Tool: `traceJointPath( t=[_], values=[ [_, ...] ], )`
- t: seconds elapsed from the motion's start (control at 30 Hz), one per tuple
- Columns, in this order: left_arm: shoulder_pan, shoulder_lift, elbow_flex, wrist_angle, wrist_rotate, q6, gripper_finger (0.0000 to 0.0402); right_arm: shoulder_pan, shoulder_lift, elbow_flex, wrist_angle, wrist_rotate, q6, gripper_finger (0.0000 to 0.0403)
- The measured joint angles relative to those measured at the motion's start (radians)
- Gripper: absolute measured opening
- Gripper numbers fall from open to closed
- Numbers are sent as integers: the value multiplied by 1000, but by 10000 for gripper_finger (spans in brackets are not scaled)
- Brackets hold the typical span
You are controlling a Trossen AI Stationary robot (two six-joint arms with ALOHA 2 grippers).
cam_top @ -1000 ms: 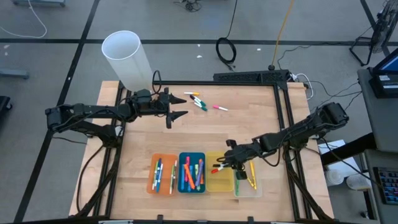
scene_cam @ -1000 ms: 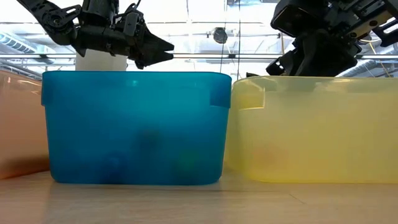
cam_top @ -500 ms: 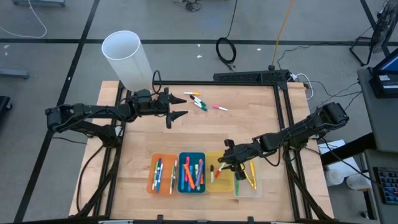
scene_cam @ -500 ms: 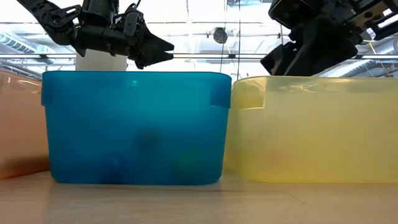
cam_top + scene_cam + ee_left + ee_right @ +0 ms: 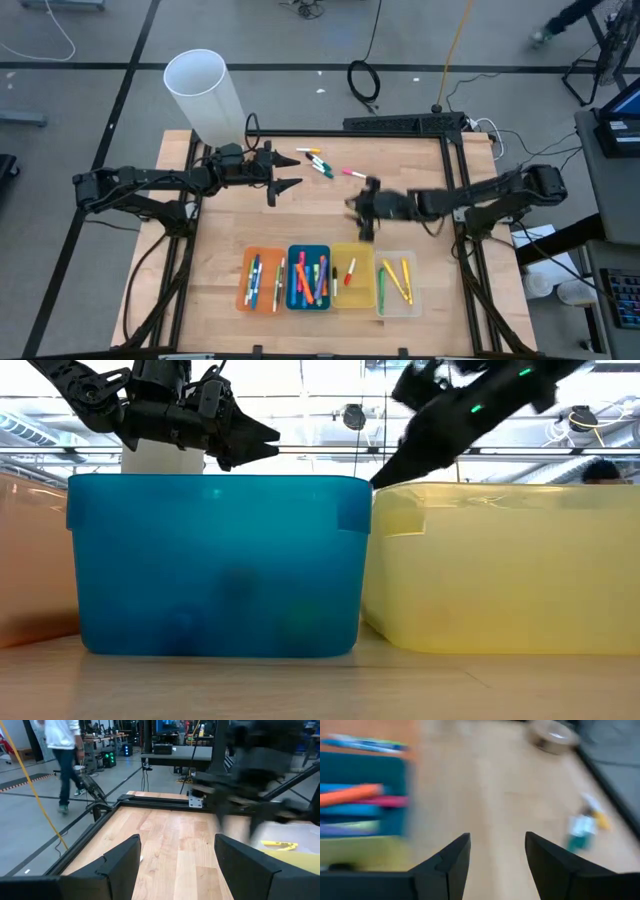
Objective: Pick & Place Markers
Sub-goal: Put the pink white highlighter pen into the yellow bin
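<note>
right gripper: jaws stood apart with nothing between them in the right wrist view, just bare wood past the fingers. It hung over open table, between the trays and the loose pens.

behind it: the yellow tray with one red-capped and one black-capped marker lying inside. Looks like the yellow tray was this arm's drop spot, so an empty gripper heading away makes sense.

ahead of it: the loose markers, a small scatter near the far edge of the table, well apart from the trays. Probably the next pick; jaws already spread would suit that.

beside the yellow tray: blue tray, orange tray and clear tray, each holding a few sorted markers, in one row so both arms can reach.

left gripper: open too, holding nothing, parked just beside the loose markers on the other side from the right gripper. Seemed to be waiting.

farther off: white tube past the table corner, not involved.
</note>
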State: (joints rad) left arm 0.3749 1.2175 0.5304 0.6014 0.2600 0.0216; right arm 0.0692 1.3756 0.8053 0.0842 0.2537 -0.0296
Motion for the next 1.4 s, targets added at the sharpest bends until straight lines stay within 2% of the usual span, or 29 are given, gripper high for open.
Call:
traceJointPath(
  t=[0.07,0.3,0.47,0.93,1.2,1.4],
  values=[
    [0,0,0,0,0,0,255,-98,-1,27,-62,-10,-15,178],
    [0,0,0,1,0,0,255,-456,68,140,-169,-206,-20,172],
    [0,0,0,0,0,0,255,-614,161,148,-164,-281,-9,172],
    [0,0,0,0,0,4,255,-631,403,146,-164,-282,-58,171],
    [0,0,0,0,0,4,255,-631,437,150,-167,-283,-61,166],
    [0,0,0,0,0,4,255,-621,435,150,-217,-300,-63,135]
  ],
)
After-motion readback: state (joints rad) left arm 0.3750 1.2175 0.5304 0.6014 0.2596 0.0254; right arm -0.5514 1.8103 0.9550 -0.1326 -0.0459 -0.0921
